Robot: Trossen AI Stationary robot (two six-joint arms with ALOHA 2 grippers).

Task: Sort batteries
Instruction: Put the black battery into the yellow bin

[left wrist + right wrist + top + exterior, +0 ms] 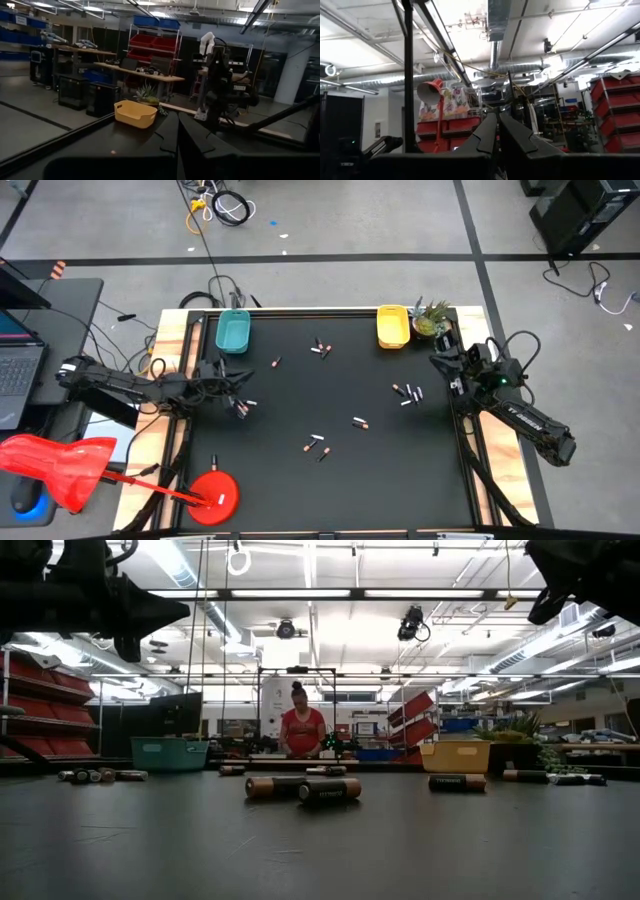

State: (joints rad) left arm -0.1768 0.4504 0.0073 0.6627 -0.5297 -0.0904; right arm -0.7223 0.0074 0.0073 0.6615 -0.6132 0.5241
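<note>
Checking your grippers: left gripper [177, 145] is fully closed, holding nothing, at the mat's [300, 480] 9 o'clock side. Right gripper [498, 135] has fingers pressed together, empty, raised at 3 o'clock. Batteries [358, 421] lie loose across the mat; teal tray [233, 332] at 11 o'clock, yellow tray [392, 326] at 1 o'clock.

Beyond the table you see a workshop with a grey concrete floor [330, 220] crossed by dark lines, red storage bins [160, 44] on shelving, a long workbench [135, 71], ceiling strip lights [300, 593] and ducting [496, 30], and a person [301, 730] standing at a far bench.
</note>
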